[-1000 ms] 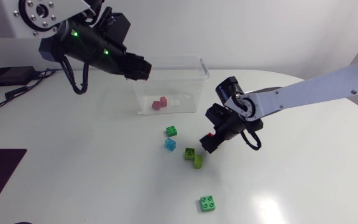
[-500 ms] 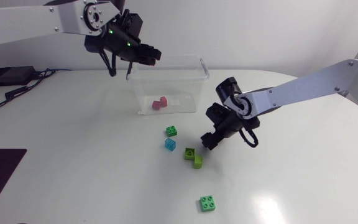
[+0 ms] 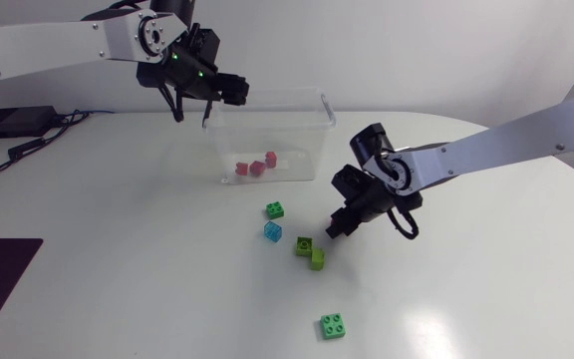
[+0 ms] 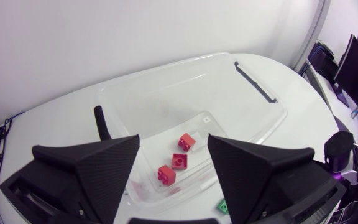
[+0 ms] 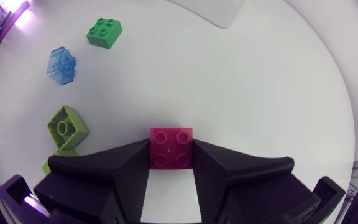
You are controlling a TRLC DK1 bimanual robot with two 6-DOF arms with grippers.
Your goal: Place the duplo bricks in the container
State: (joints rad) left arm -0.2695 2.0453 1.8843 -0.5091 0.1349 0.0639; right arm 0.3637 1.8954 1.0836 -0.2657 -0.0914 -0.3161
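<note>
A clear plastic container (image 3: 319,118) stands at the table's back middle with three red bricks (image 3: 257,167) on its floor. My left gripper (image 3: 229,90) hangs open above the container's (image 4: 253,81) left rear, with nothing in it; the red bricks (image 4: 180,162) lie below its fingers. My right gripper (image 3: 335,229), down at the table right of the loose bricks, is shut on a magenta brick (image 5: 171,148). Loose on the table lie a green brick (image 3: 275,210), a blue one (image 3: 273,231), an olive one (image 3: 304,245) touching a lime one (image 3: 317,259), and another green brick (image 3: 332,325).
A black box (image 3: 8,122) with cables lies at the back left of the table. In the right wrist view the green brick (image 5: 104,32), blue brick (image 5: 62,65) and olive brick (image 5: 66,127) lie ahead of the right gripper (image 5: 171,155), off to one side.
My left gripper moved over the container and opened; a third red brick now lies inside. My right gripper closed on the magenta brick.
</note>
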